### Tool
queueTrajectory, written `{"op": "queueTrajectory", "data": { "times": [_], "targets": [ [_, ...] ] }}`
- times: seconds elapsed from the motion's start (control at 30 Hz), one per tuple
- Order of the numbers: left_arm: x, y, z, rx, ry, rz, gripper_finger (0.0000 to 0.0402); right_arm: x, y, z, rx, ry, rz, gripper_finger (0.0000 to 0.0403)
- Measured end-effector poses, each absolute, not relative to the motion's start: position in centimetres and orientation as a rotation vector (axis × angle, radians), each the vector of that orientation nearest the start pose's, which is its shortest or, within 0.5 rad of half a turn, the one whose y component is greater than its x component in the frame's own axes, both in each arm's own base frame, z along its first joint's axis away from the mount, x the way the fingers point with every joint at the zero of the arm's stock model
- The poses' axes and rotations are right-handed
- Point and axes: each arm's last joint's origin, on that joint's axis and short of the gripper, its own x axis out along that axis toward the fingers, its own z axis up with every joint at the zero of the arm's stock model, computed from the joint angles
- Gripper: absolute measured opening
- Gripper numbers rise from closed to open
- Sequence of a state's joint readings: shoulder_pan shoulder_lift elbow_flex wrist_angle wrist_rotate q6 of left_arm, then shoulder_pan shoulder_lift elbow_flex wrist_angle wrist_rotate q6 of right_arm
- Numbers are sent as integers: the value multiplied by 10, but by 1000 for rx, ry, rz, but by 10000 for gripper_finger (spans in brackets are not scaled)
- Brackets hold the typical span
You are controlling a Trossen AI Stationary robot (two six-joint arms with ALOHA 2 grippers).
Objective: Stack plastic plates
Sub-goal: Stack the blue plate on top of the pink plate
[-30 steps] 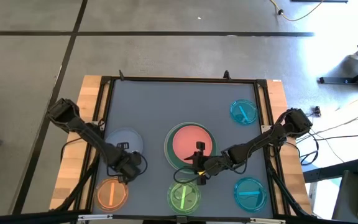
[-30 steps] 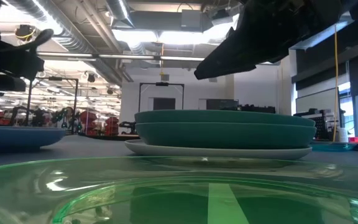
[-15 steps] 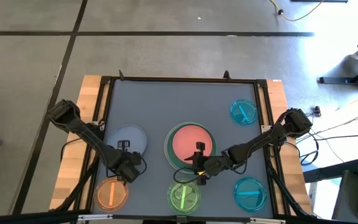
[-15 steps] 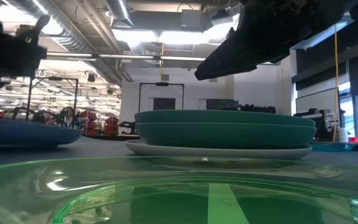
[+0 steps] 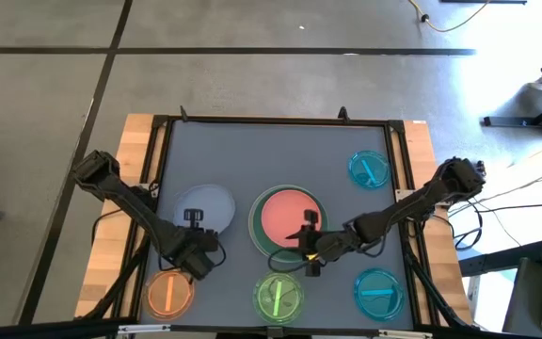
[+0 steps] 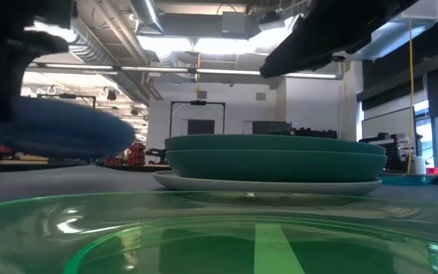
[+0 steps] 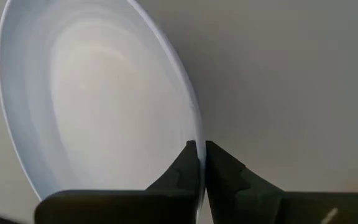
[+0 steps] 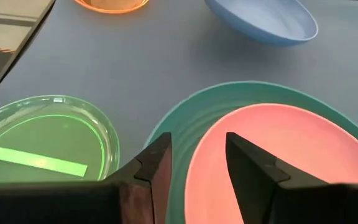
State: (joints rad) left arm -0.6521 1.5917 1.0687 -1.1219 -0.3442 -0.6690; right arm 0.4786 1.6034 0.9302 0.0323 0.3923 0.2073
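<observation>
A stack stands mid-table: the salmon-pink plate (image 5: pixel 286 215) lies on two green plates (image 6: pixel 276 154), and these lie on the cream-white plate (image 6: pixel 268 185). My right gripper (image 8: pixel 197 158) is open and hovers over the stack's near rim, with clear air between them in the low view. My left gripper (image 7: pixel 197 163) is shut on the blue-grey plate (image 5: pixel 207 207), left of the stack. On the table lie the small orange plate (image 5: pixel 169 293), the bright green plate (image 5: pixel 278 298) and two cyan plates (image 5: pixel 377 290) (image 5: pixel 369 169). My left gripper pinches the blue-grey plate's rim (image 7: pixel 196 127) between its two fingers, at the plate's near-left edge. The plate (image 6: pixel 55 128) is lifted clear of the table and tilted, reaching out ahead of the fingers toward the stack.
The table has a raised black frame (image 5: pixel 271 121) and wooden side strips (image 5: pixel 120 217). Bare grey surface lies along the far half (image 5: pixel 271 160). The bright green plate (image 6: pixel 219 236) sits just in front of the low camera.
My left gripper has risen and moved toward the stack, and the blue-grey plate has come off the table, tilted, and shifted right. My right gripper has risen and drawn back a little toward the table's right edge.
</observation>
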Motion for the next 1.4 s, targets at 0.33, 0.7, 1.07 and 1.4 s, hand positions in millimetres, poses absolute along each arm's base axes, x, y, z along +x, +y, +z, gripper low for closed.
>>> {"op": "queueTrajectory", "data": {
  "times": [0.33, 0.7, 1.07, 1.4],
  "targets": [
    [234, -161, 235, 495, 1142, 183, 8, 288, 137, 219, -63, 617, -7, 140],
    [297, -157, 223, 693, 892, -50, 12, 264, 123, 254, -15, 580, -35, 140],
    [354, -124, 191, 713, 799, -168, 13, 257, 119, 256, -36, 615, -65, 140],
    [365, -108, 172, 638, 851, -130, 19, 256, 119, 255, -35, 623, -67, 140]
  ]
}}
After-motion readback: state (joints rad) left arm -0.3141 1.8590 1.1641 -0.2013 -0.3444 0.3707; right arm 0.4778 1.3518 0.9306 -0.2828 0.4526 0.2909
